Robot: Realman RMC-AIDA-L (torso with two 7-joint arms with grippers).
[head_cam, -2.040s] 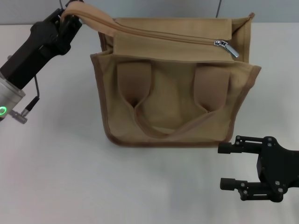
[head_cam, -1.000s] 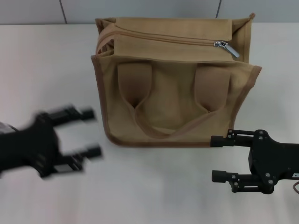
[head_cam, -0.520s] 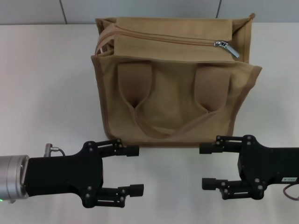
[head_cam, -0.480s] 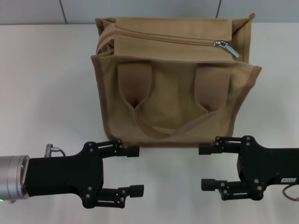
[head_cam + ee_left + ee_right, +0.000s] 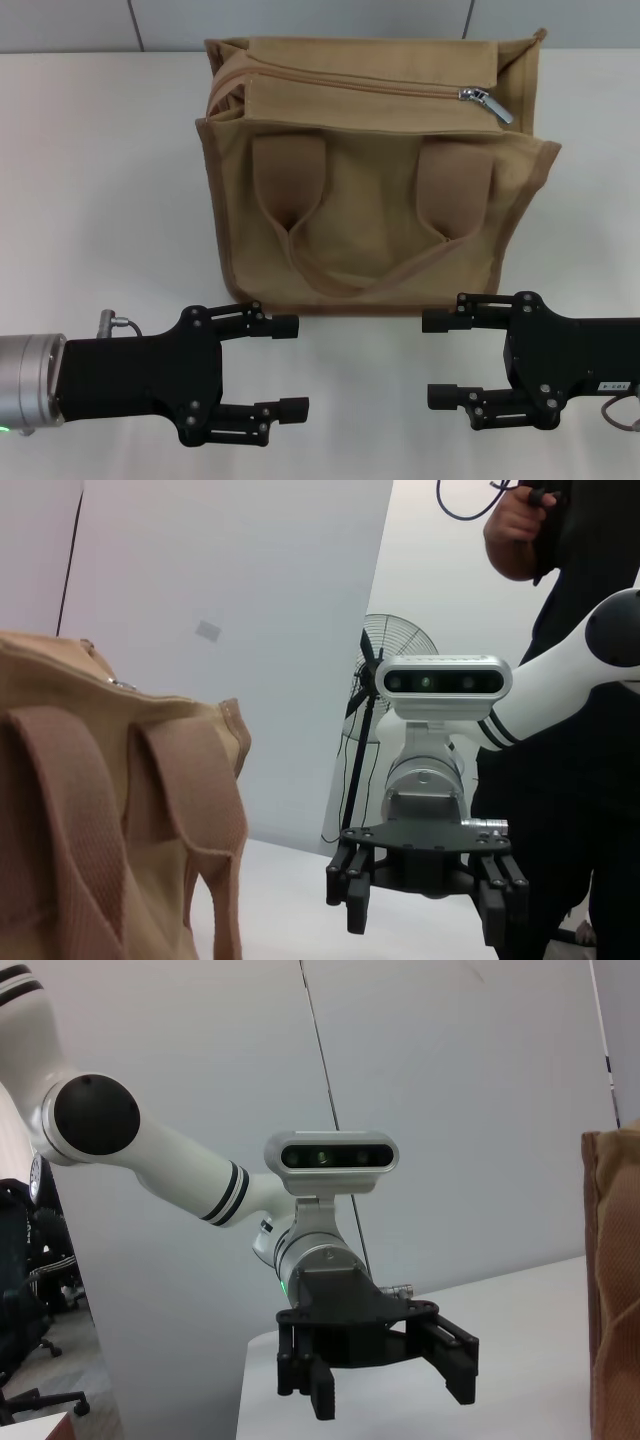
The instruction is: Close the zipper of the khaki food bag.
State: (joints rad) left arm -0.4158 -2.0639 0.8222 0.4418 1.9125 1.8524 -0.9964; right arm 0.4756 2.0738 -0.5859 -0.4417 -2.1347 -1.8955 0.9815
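The khaki food bag (image 5: 370,190) stands upright on the white table (image 5: 100,200), its two strap handles hanging down its front face. The zipper (image 5: 360,85) runs across the top, with the silver slider and pull tab (image 5: 484,101) at the right end. My left gripper (image 5: 290,366) is open and empty in front of the bag's left lower corner. My right gripper (image 5: 435,359) is open and empty in front of its right lower corner. Neither touches the bag. The left wrist view shows the bag (image 5: 100,810) and the right gripper (image 5: 428,905). The right wrist view shows the left gripper (image 5: 385,1390).
A grey wall runs behind the bag at the table's far edge. A person in black (image 5: 570,560) stands behind the robot in the left wrist view, and a standing fan (image 5: 385,665) is beside them. Bare table lies left and right of the bag.
My left gripper let go of the bag's raised far-left top edge, which dropped back, and swung down to the front. My right gripper shifted a little left. Little has moved in the last half second.
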